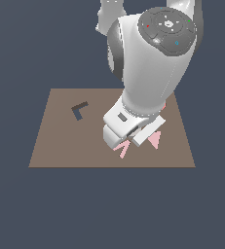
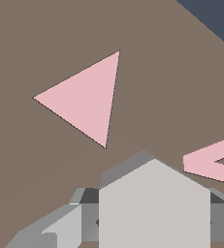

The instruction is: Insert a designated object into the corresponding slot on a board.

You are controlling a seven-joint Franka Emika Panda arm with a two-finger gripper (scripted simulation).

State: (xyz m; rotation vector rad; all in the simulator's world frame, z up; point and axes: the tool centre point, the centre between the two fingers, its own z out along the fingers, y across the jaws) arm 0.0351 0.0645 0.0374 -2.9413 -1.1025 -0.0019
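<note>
The designated object (image 2: 154,208), a light-grey hexagonal block, sits between my fingers in the wrist view. My gripper (image 2: 154,220) is shut on it, one finger (image 2: 67,227) flush against each flat side. In the exterior view my gripper (image 1: 132,140) is low over the brown board (image 1: 60,146), near its front edge and towards the exterior view's right. The arm hides the block there. The slot is hidden in both views.
A pink triangle (image 2: 87,99) (image 1: 155,140) and a pink V-shaped piece (image 2: 210,162) (image 1: 122,148) lie flat on the board close to the gripper. A dark L-shaped recess (image 1: 78,111) lies towards the board's back left in the exterior view. The board's edge (image 2: 200,19) shows in the wrist view.
</note>
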